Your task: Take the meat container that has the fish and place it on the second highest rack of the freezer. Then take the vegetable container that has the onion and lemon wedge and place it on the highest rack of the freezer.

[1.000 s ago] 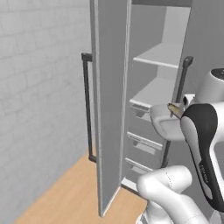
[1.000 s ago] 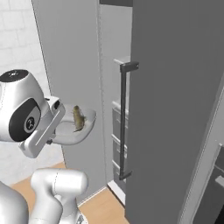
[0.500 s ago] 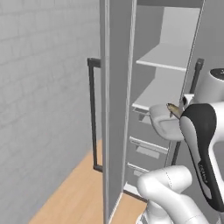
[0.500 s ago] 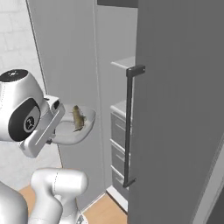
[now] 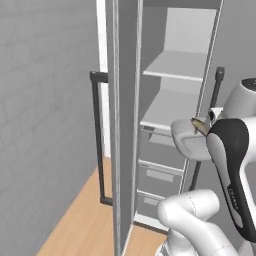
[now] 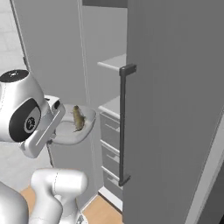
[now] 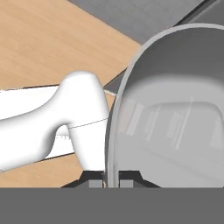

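kitchen: open freezer with shelves, drawers, wood floor

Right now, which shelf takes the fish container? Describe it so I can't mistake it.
Look inside the open freezer, above its stack of grey drawers. Two flat light-grey shelves sit there; the target is the lower shelf, directly over the top drawer, level with the container, not the highest rack above.

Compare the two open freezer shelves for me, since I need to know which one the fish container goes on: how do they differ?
The upper flat light-grey shelf sits well above the held pale round container; the lower flat light-grey shelf sits about level with it. The lower shelf lies directly over the grey drawers; the upper has open space beneath. Both are bare and light grey.
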